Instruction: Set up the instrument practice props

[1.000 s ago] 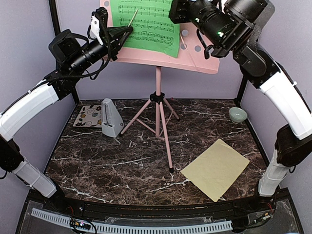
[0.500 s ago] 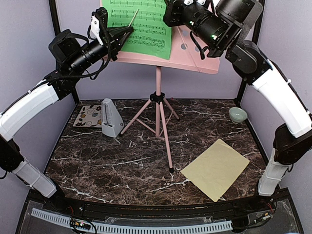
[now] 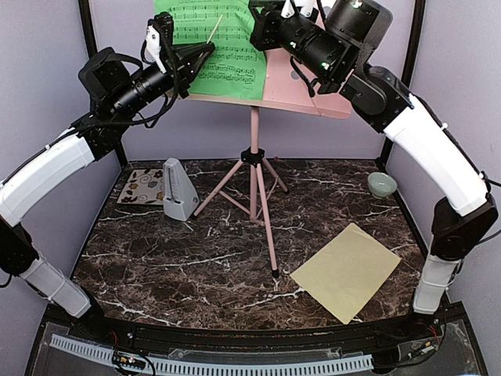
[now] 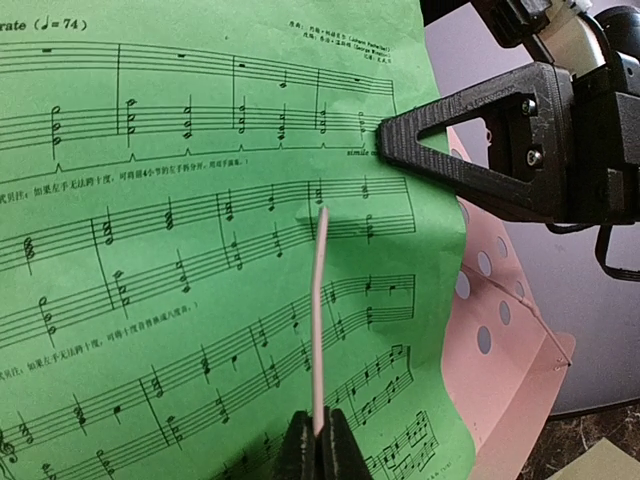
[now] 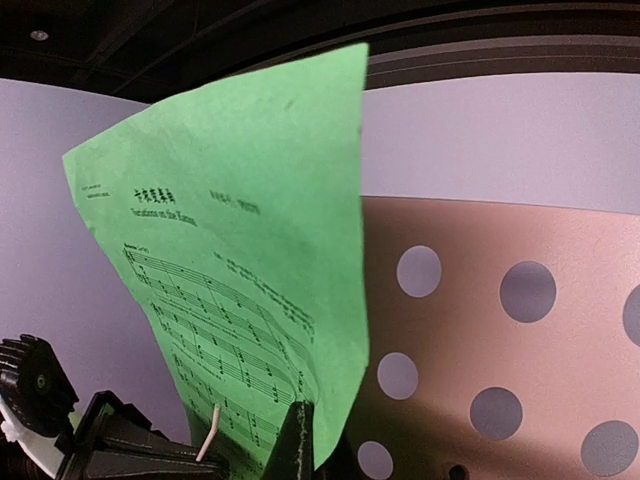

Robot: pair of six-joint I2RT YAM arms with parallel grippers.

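The pink music stand stands on tripod legs at the back centre, its hole-dotted desk up high. The green sheet-music page lies against the left of the desk. My left gripper is shut on the stand's thin pink page-holder rod, which crosses the page. My right gripper is shut on the green page's right edge, in front of the desk. The pale-yellow page lies flat at the front right. The grey-white metronome stands left of the legs.
A flower-patterned card lies at the back left, beside the metronome. A small pale-green bowl sits at the back right. Black frame posts stand at both back corners. The tripod's front leg reaches toward the table's middle.
My right gripper has moved left along the desk with the green page, which has slid left and now overhangs the desk's left side. My left arm has not moved.
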